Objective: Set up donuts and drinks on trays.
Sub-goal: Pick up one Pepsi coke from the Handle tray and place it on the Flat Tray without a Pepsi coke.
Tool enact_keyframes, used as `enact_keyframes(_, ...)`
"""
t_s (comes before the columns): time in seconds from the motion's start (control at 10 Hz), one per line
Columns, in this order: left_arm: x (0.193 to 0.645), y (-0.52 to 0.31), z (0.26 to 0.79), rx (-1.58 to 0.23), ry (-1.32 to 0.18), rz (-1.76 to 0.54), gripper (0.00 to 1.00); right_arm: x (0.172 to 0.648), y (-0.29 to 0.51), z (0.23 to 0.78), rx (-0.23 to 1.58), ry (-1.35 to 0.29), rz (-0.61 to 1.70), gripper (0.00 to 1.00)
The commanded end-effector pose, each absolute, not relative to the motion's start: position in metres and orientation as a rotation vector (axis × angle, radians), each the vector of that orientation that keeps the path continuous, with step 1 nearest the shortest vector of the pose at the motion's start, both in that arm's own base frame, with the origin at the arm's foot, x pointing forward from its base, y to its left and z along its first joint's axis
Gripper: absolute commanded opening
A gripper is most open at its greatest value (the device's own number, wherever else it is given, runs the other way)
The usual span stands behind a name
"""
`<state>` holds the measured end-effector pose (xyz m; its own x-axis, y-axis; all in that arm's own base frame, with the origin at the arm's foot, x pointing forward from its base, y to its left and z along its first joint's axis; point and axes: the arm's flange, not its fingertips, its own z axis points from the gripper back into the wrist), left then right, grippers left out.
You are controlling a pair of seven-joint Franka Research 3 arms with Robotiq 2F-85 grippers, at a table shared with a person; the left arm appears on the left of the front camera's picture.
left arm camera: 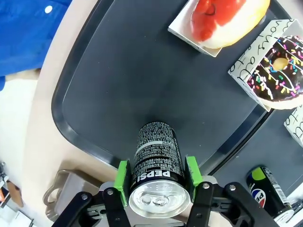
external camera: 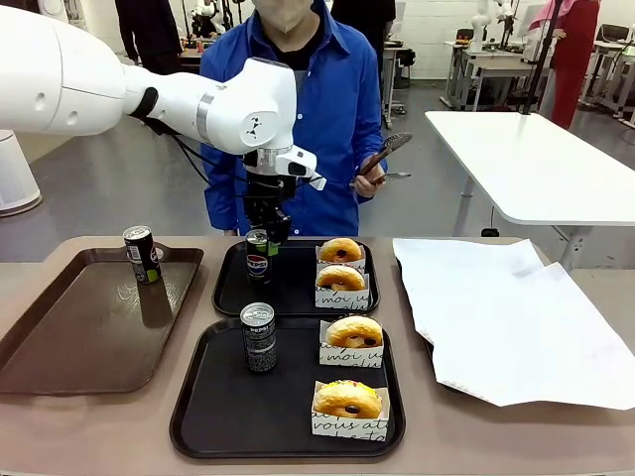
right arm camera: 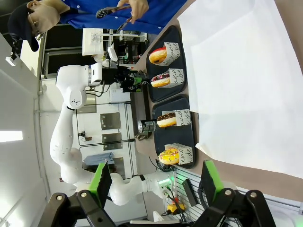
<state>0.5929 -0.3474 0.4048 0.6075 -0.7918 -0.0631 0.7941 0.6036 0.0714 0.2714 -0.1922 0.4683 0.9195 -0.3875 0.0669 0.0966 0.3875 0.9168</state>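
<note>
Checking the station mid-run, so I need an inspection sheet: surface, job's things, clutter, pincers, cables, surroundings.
Surface: tan table.
Job's things: near black tray holds a can and two donuts; far black tray holds two donuts.
Clutter: brown tray with a spare can; white paper sheet.
Pincers: left pincer opening around a Pepsi can over the far tray; right pincer open.
Cables: black cable along left arm.
Surroundings: person in blue holding tongs; white table.
</note>
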Motion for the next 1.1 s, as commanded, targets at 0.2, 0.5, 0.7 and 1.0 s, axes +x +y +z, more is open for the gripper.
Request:
enact_keyframes(0.2, 0.599, -0.346, 0.415, 0.056, 0.051, -0.907, 1.0, 0.272, -0.192, 0.469, 1.149, -0.299, -0.312, 1.0)
enact_keyframes(0.5, 0.601, -0.341, 0.424, 0.051, 0.05, -0.914, 1.0, 0.272, -0.192, 0.469, 1.149, -0.299, -0.312, 1.0)
enact_keyframes(0.7, 0.6, -0.337, 0.429, 0.04, 0.057, -0.911, 0.98, 0.272, -0.192, 0.469, 1.149, -0.299, -0.312, 1.0)
enact_keyframes(1.0, 0.577, -0.328, 0.458, 0.035, 0.02, -0.892, 1.0, 0.272, -0.192, 0.469, 1.149, -0.299, -0.312, 1.0)
